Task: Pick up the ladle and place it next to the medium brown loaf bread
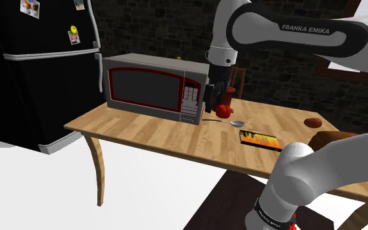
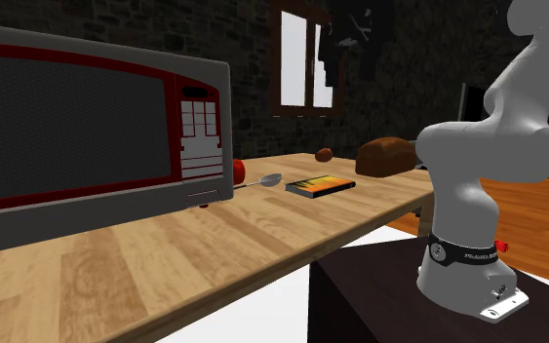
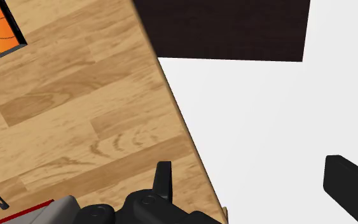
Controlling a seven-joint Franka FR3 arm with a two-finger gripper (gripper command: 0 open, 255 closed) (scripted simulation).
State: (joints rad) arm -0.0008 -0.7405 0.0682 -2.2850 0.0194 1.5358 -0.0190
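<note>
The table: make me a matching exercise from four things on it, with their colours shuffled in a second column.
Things:
1 microwave
2 ladle
3 book
4 loaf

Colours:
A orange cover
B brown
C grey with red trim
D small silvery bowl

Pairs: 1-C, 2-D, 3-A, 4-B

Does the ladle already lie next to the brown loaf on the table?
No, the ladle lies by the microwave, and an orange book separates it from the loaf.
</note>
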